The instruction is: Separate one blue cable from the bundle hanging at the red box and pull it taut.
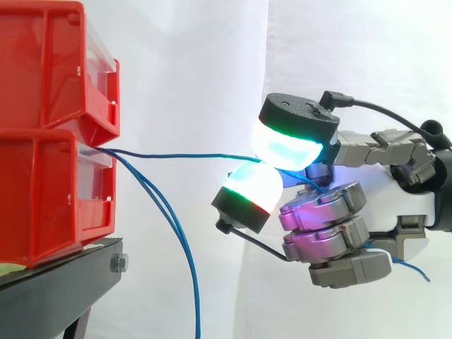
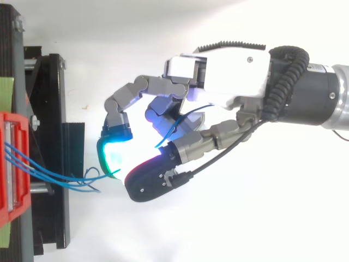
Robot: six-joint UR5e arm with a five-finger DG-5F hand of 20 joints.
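Observation:
Several thin blue cables come out between the two stacked red bins (image 1: 42,198). One blue cable (image 1: 183,154) runs almost level and straight from the bins to my hand (image 1: 339,219). The hand is shut on it, pinching it between two glowing fingertips (image 1: 289,148). The other fingers are curled below. The cable's loose end (image 1: 417,272) trails out behind the hand. Two more blue cables (image 1: 180,247) hang down in a curve below the taut one. From above, the hand (image 2: 218,76) sits right of the red bin (image 2: 11,164), with the cables (image 2: 49,173) fanning toward its fingertips.
The bins rest on a black stand (image 1: 56,289) at the left, seen from above as a black frame (image 2: 49,136). A white curtain lies behind. Open space lies between the bins and the hand.

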